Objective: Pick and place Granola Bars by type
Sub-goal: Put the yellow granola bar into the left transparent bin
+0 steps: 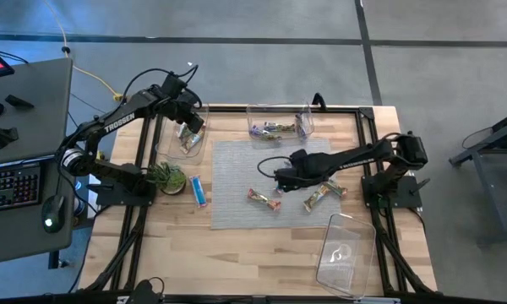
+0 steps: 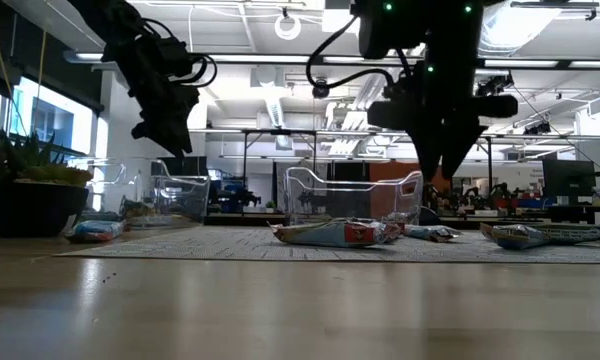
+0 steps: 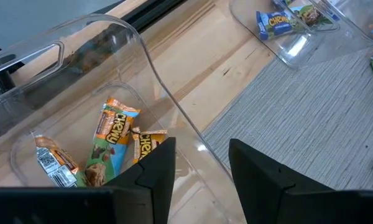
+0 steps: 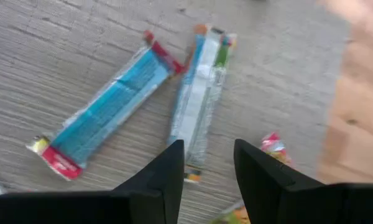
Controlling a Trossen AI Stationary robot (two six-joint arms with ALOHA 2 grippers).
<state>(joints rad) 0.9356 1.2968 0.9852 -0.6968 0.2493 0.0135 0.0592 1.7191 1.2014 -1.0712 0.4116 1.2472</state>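
1. Your right gripper [image 4: 208, 180] hangs over the grey mat [image 1: 237, 160], fingers apart and empty. Directly past its fingertips lies a pale blue-and-green bar [image 4: 199, 93], end-on to you; come straight down, straddle its narrow width, and avoid catching its neighbour.
2. Just beside it, angled away and nearly touching at one end, lies a blue bar with red ends [image 4: 105, 109]. Close slowly, since the shiny wrappers look likely to slip.
3. Farther off, your left gripper [image 3: 202, 168] hovers above the left clear bin [image 1: 171, 145], fingers parted, holding nothing. Orange-and-blue Chewy bars [image 3: 109, 143] lie in it.
4. Farthest, the rear bin [image 1: 262, 111] holds more bars.
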